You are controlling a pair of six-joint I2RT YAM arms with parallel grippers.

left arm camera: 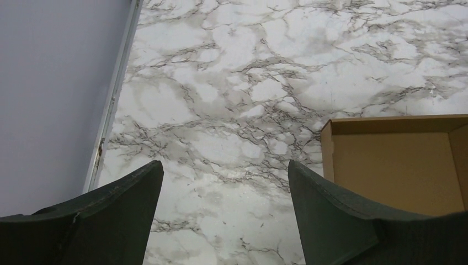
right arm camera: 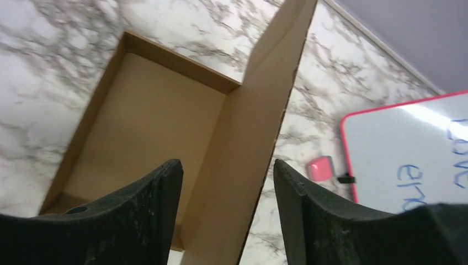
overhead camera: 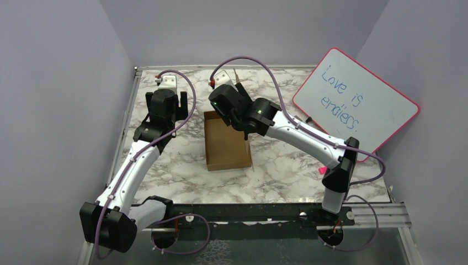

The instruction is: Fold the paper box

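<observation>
Right arm (overhead camera: 301,130) bent over the paper box (overhead camera: 225,148) — right jaws wide astride its flap (right arm camera: 249,160); left jaws wide.

Lit brightly and evenly from overhead, diffuse, with no hard-edged shadows. From the top camera, sharp throughout: only soft, short shadows beneath both arms on the worktop (overhead camera: 287,171), and a dim strip along the near edge. Faint sheen on the whiteboard (overhead camera: 359,105) at the right. In the left wrist view, a pale glare patch on the glossy marble just beyond the left jaws, themselves dark and soft-focused. In the right wrist view, right jaws blurred and nearly black; whiteboard partly washed out by glare; inside of the paper box (right arm camera: 143,127) evenly lit, its left wall slightly shaded.
</observation>
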